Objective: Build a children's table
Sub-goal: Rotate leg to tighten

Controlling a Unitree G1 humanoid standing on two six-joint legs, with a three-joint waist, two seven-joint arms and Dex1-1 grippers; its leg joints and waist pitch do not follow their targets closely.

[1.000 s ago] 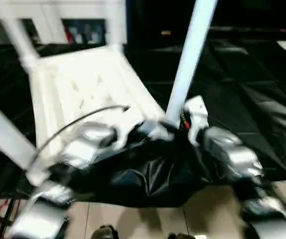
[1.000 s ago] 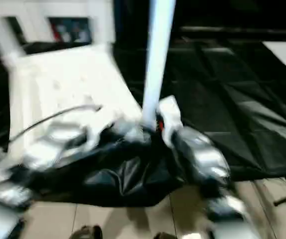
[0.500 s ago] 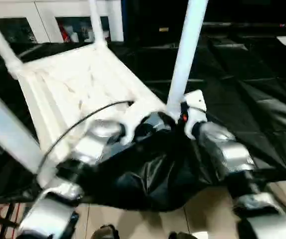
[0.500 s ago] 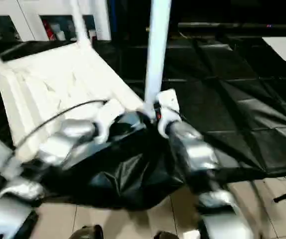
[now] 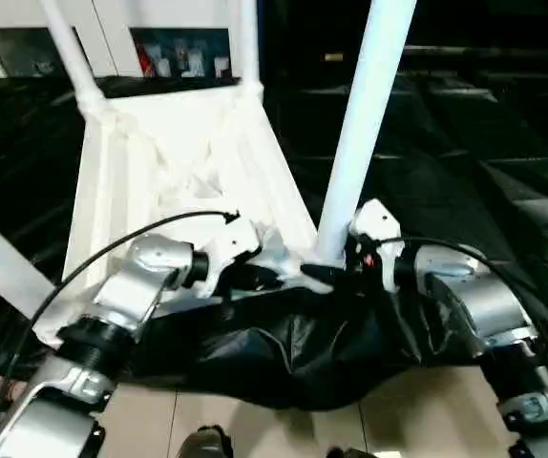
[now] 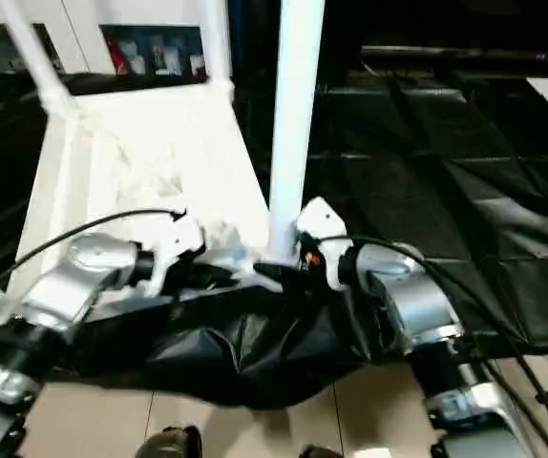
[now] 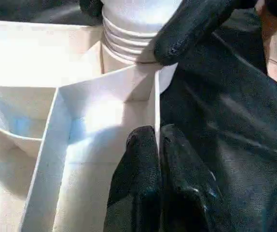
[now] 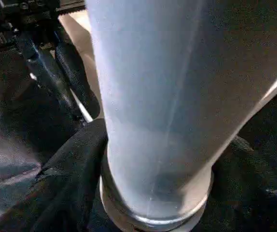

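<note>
White tabletop (image 5: 169, 162) inverted, 4 legs (image 5: 365, 124) upright.

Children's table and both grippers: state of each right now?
tabletop: upside down on the black-draped work table, ribbed underside up.
near-right leg: upright, threaded base seated in its corner socket.
two far legs: upright in the far corners.
near-left leg: in place, leaning across the picture.
left gripper: shut on a thin rib of the tabletop.
right gripper: fingers around the near-right leg's base.
</note>
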